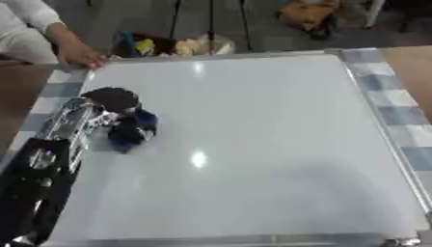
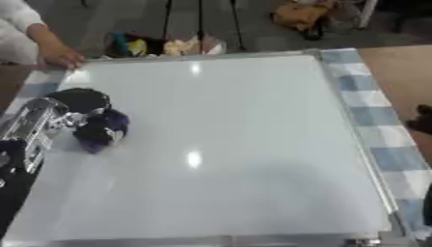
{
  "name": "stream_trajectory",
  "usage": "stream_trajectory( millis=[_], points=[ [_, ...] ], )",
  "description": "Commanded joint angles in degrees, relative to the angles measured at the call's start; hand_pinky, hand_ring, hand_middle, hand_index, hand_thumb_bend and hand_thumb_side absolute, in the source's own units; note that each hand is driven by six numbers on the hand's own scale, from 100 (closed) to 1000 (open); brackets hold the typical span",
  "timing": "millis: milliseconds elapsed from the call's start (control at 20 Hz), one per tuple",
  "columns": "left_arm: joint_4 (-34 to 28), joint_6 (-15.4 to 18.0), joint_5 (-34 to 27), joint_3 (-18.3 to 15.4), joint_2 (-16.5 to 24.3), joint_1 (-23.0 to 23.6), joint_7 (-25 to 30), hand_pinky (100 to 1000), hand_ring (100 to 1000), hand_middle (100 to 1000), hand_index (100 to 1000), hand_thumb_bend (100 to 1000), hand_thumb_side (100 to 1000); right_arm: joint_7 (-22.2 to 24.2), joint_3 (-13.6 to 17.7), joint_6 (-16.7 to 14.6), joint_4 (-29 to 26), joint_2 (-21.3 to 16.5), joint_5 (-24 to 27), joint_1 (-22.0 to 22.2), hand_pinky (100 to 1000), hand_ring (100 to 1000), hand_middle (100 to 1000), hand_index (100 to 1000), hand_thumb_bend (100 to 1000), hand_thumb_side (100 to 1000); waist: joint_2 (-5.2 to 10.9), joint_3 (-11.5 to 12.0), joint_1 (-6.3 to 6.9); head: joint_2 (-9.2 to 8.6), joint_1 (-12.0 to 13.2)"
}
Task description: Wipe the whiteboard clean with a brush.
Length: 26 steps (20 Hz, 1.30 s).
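Left hand [image 1: 118, 103] fingers curling down round a dark blue brush [image 1: 133, 132], which is pressing on the left part of the whiteboard [image 1: 253, 144], near its left edge. Whether the thumb is also on the brush, cannot tell; the grip is blurred. Brush showing as a dark blue lump just below and right of the black back of the hand. Silver forearm [image 1: 72, 123] running down and left from the wrist, passing into a black upper arm at the lower left corner.

Whiteboard lying flat, filling most of both views, surface looking white and glossy with a few bright light spots reflecting on it. No marks can be made out on it. Metal frame running round the board.

A person's bare hand [image 1: 80, 54] is resting on the far left corner of the board, white sleeve behind it.

Blue and white checked cloth [image 1: 397, 113] lying under the board, showing along the right side and at the left edge.

Right hand: only a dark shape [image 2: 419, 120] is showing at the right edge of the right eye view, off the board; fingers cannot be told.
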<state>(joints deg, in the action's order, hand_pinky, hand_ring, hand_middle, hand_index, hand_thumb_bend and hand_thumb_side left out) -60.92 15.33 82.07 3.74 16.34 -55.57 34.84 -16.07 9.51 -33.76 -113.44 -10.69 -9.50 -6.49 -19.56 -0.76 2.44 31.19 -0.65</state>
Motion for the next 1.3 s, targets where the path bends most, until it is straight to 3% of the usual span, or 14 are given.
stream_trajectory(
  millis=[50,1300],
  points=[
    [1.6,-0.4,0.6,0.0,0.1,0.9,-0.5,329,468,334,384,100,823,0.0,0.2,-0.3,-1.2,-0.7,0.3,-0.1,642,751,582,801,100,769,0.70,0.1,-0.42,0.06,0.0],
    [7.4,-3.5,3.0,-2.7,6.9,2.3,-5.9,345,477,337,378,100,770,-0.1,0.2,-0.5,-1.2,-0.4,-0.3,0.1,642,752,581,801,100,771,0.49,0.6,-0.54,-0.33,-0.5]
  ],
)
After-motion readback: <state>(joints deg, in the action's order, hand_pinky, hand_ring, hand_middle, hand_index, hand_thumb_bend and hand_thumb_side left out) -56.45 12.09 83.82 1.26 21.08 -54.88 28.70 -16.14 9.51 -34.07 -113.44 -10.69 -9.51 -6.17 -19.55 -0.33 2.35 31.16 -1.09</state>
